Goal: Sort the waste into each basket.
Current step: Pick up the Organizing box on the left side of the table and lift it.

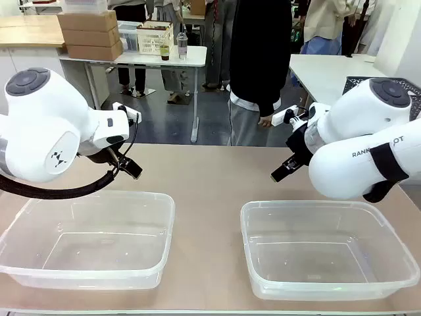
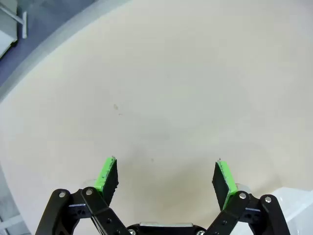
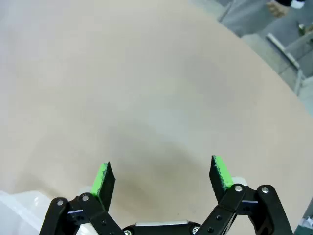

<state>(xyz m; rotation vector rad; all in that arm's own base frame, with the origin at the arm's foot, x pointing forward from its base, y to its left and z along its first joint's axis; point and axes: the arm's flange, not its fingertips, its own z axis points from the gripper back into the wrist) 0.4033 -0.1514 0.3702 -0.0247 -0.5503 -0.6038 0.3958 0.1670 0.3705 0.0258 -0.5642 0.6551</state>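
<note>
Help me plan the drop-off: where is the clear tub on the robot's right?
In the front view, the right tub sits near right on the table, just camera-side of the right hand, bare tabletop separating it from the left tub.

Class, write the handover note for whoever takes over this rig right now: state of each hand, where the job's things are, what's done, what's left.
Left hand: open, holding nothing, over the bare table just beyond the left basket.
Right hand: open, holding nothing, over the table just beyond the right basket.
Both baskets: empty, side by side at the robot's edge.
Done: nothing sorted.
Left: the whole sort.
</note>
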